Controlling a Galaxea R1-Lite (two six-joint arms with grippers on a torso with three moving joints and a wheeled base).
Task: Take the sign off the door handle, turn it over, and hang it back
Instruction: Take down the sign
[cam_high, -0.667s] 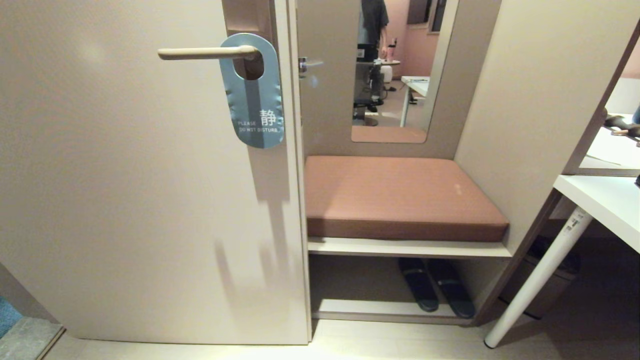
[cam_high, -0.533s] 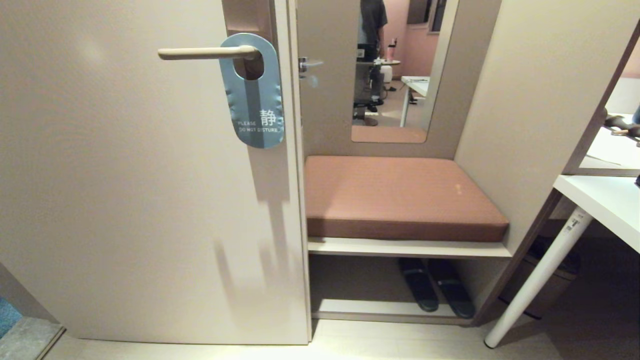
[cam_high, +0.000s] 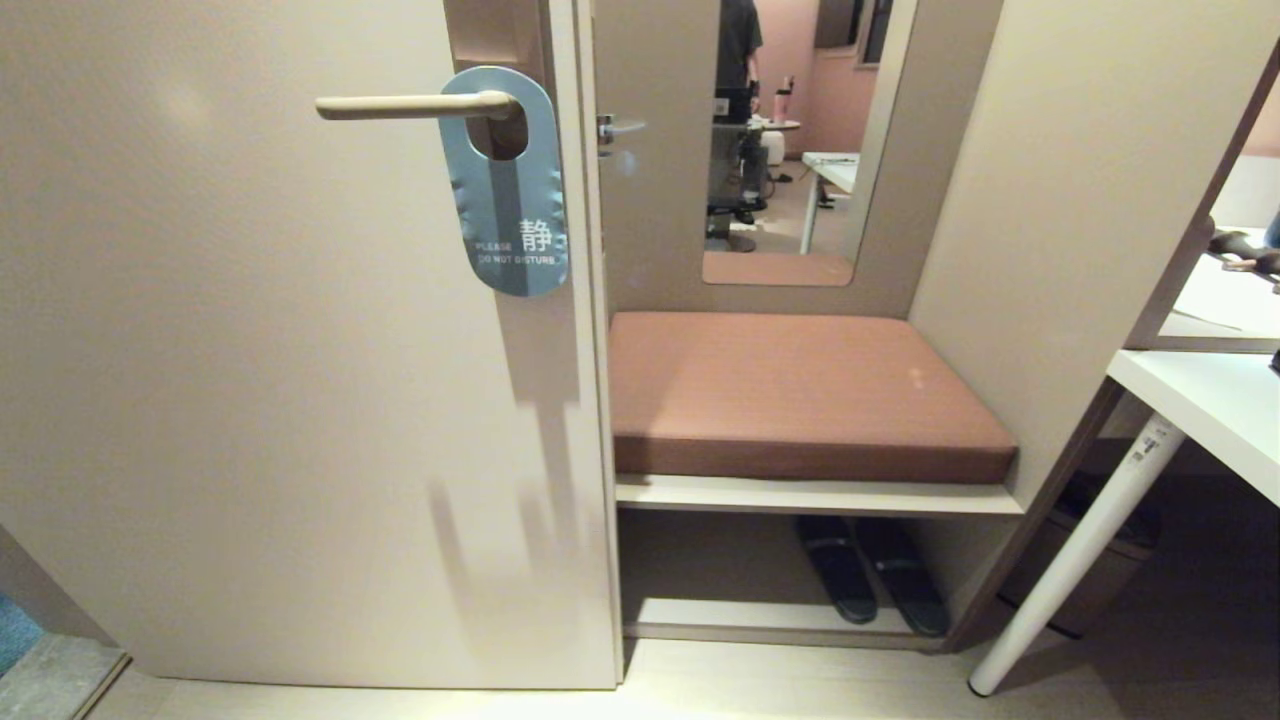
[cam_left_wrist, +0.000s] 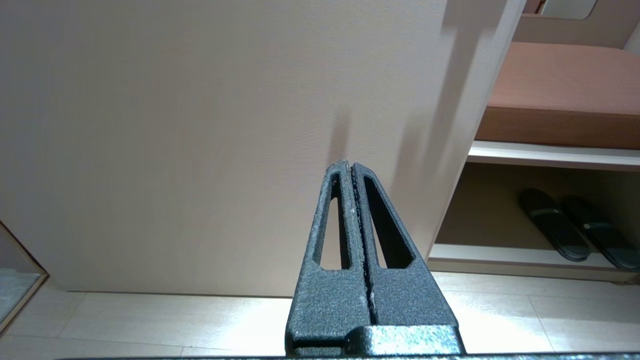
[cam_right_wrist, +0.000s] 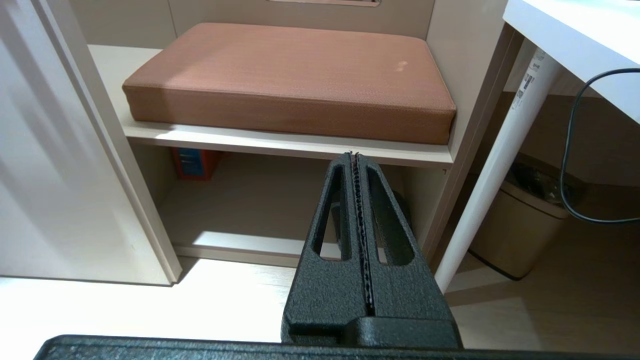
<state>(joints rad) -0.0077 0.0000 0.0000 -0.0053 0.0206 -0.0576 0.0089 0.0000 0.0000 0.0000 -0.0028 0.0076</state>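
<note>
Head view gives me the flat blue-grey oblong sign (cam_high: 505, 185) with its white lettering, hanging by its large hole on the slim cream-beige lever door handle (cam_high: 410, 104), right up against the knuckle where the lever meets the tall brown-grey backplate (cam_high: 495, 35). It hangs straight down, flat against the pale beige door (cam_high: 250, 380), printed face towards me, so I judge nothing of the task is done yet. Neither arm shows in this view. From the left wrist view I see my left gripper (cam_left_wrist: 351, 172) low down, pointing at the bare lower part of the door, its two dark fingers pressed together with nothing between them. The right gripper (cam_right_wrist: 354, 159), seen from its own wrist, is likewise closed and empty, aimed at the edge of the pale shelf (cam_right_wrist: 280, 142) under the brown padded seat cushion (cam_right_wrist: 285, 75). Both hang well below the handle, parked. I reckon I must raise one arm and part its fingers first, then pinch the sign's lower end and slide the hole off the lever's free tip
</note>
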